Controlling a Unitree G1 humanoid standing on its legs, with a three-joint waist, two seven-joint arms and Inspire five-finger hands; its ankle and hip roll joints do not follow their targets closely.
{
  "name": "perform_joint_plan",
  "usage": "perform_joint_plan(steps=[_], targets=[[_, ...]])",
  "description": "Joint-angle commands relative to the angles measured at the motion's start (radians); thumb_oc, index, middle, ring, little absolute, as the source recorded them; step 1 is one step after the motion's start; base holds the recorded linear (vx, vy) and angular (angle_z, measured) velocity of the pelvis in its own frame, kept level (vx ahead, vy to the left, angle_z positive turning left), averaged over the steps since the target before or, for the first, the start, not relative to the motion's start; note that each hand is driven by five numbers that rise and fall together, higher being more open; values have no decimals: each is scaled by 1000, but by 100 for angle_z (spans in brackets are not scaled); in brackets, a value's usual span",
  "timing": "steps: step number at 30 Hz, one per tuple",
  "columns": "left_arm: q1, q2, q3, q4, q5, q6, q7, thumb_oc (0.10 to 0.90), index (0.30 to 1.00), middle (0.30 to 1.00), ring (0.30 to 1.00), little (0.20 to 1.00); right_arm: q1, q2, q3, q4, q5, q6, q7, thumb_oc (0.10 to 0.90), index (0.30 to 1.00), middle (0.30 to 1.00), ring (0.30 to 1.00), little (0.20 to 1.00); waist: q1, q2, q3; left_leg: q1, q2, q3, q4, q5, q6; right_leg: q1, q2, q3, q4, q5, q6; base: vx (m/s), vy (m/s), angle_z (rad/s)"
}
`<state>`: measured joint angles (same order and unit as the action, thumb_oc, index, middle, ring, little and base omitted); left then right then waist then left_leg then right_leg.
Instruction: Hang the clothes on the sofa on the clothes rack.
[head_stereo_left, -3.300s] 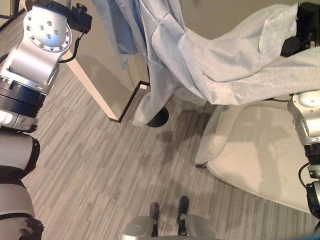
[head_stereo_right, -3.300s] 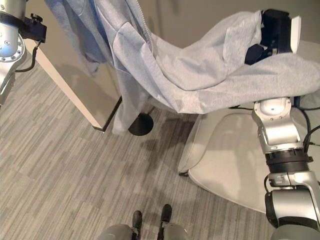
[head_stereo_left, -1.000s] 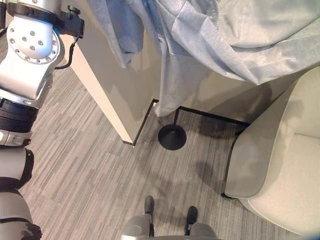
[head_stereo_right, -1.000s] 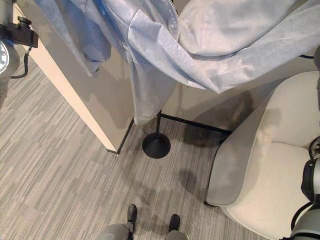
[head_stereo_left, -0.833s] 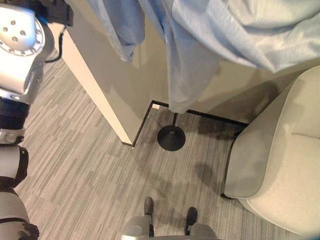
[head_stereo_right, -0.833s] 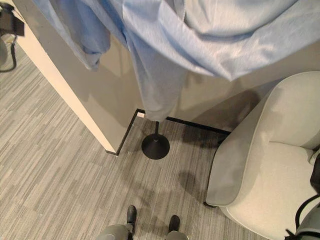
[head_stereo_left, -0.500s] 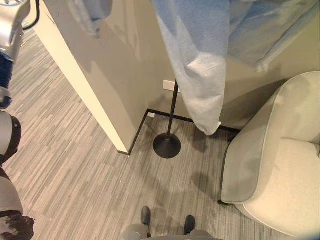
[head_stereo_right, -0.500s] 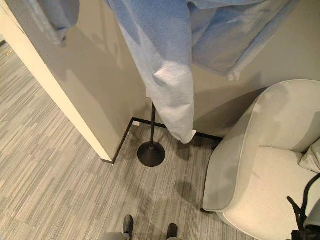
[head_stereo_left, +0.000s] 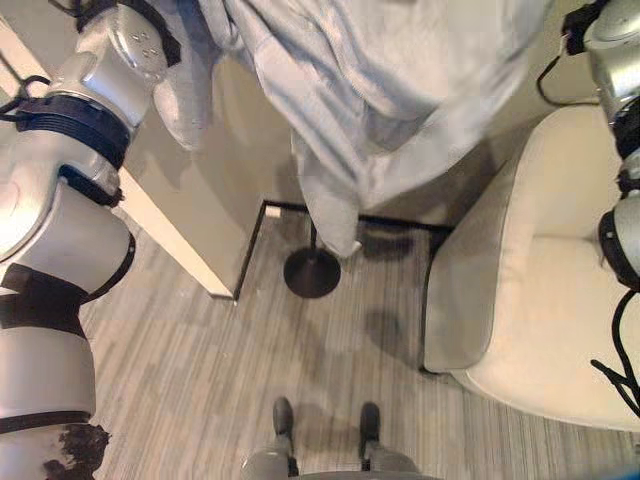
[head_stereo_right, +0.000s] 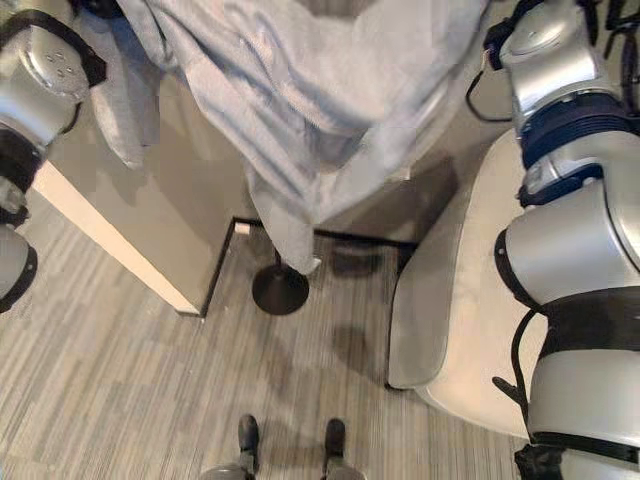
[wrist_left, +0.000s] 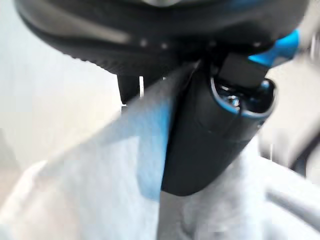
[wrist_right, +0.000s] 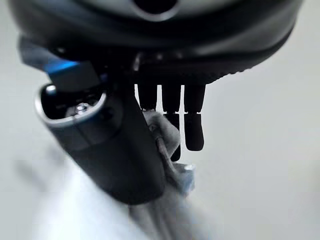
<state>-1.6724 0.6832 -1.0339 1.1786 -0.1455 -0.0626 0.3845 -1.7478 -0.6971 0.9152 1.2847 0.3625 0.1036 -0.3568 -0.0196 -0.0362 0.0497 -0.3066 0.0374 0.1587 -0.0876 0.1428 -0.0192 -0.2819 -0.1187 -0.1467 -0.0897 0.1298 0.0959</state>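
head cameras downward, wrist cameras close-up

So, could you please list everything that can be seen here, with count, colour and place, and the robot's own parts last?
Hooded jacket: one, light grey-blue, held up high in front of the wall, its lower end dangling over the rack's pole.
Clothes rack: one, black; a thin pole on a round base standing on the floor at the wall's foot.
Sofa: one, cream, on the robot's right side, seat bare.
Wall corner: one, beige with a dark skirting strip, behind the rack.
Floor: grey striped carpet.
Left hand: one, dark, thumb pinching the jacket's cloth.
Right hand: one, dark, thumb and curled fingers closed on a bunch of the cloth.
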Motion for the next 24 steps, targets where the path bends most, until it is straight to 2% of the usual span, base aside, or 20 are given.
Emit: perform_joint_plan(steps=[1,16,19,20,23,24], targets=[[-317,82,3,82,-6,-24,80,400,300,300,300,300,-322,-82,56,58,-13,-58,-60,400,300,300,300,300,36,-12,110,102,22,-30,0,-113,-72,145,-45,-46,2,-56,117,-24,47,-2],[-352,71,-8,54,-9,-43,79,400,300,300,300,300,-249,-68,28,19,11,-84,-51,400,300,300,300,300,43,-2,158,90,2,-28,0,-111,-67,131,-64,-61,2,-53,117,-21,29,2],[-344,97,5,8,-4,-46,88,400,300,300,300,300,-222,-90,23,-39,5,-93,-53,400,300,300,300,300,45,3,160,99,-3,-28,0,-116,-64,140,-68,-61,2,-54,117,-8,26,-22],[-336,128,17,-32,-3,-45,98,400,300,300,300,300,-196,-112,6,-106,3,-101,-63,400,300,300,300,300,44,5,158,110,-4,-28,0,-120,-62,149,-70,-59,2,-54,118,-6,13,10],[-335,128,17,-33,-2,-44,98,400,300,300,300,300,-194,-113,4,-109,2,-100,-65,400,300,300,300,300,44,5,156,105,-5,-28,0,-116,-61,145,-70,-59,2,-50,117,11,8,0],[-314,218,49,-143,4,-47,121,400,300,300,300,300,-131,-180,-47,-293,6,-137,-93,400,300,300,300,300,42,5,152,140,-2,-24,0,-134,-54,172,-65,-48,2,-70,110,28,14,-8]])
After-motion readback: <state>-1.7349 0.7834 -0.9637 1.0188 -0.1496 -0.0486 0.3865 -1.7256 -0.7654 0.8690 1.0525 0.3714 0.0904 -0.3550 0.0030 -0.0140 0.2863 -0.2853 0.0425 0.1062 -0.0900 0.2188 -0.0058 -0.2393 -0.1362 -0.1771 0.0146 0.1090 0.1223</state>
